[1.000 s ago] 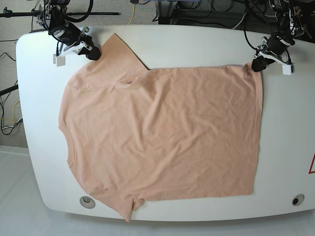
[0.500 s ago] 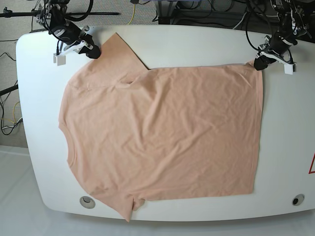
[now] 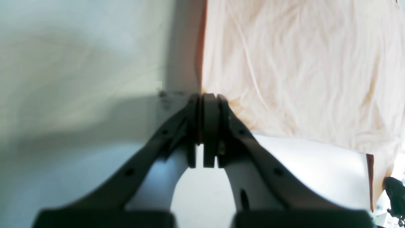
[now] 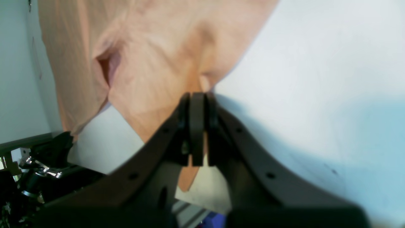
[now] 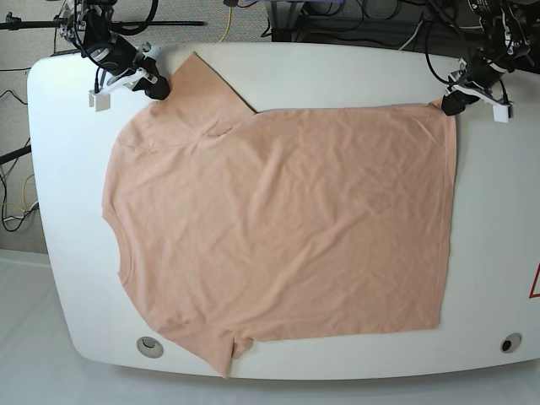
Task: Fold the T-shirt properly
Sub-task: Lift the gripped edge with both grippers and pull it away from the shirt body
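Currently the T-shirt [image 5: 278, 228] lies spread across the white table [image 5: 498, 245] with its far edge held up, collar toward nine o'clock and hem toward three. Each gripper is clamped tight on a far-edge point: the left gripper [image 5: 448, 104] pinches the hem corner at two o'clock, and the right gripper [image 5: 157, 86] pinches the sleeve edge at ten o'clock. Holding both far points likely keeps that edge taut so it can be carried over toward six o'clock.
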Robot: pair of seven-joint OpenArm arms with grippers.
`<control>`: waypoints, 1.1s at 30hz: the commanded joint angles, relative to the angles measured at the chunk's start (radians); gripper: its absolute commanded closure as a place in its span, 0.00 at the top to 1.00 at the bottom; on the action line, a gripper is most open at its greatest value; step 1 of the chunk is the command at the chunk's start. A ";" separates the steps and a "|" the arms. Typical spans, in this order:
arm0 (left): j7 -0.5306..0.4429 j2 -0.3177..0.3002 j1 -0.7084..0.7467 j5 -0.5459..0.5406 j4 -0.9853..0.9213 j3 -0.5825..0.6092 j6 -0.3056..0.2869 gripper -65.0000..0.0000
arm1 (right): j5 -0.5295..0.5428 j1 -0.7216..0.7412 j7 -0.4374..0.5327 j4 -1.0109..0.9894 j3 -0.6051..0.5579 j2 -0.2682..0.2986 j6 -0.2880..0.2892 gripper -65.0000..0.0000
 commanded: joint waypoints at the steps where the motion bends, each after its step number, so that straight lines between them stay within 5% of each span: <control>1: -0.004 -0.013 0.012 0.000 0.016 -0.008 -0.001 0.00 | 0.025 -0.001 0.005 0.009 0.015 0.011 0.007 0.00; 33: -0.032 -0.025 0.155 -0.022 0.145 0.000 -0.014 0.00 | 0.028 -0.126 -0.016 0.208 0.096 0.008 0.005 0.00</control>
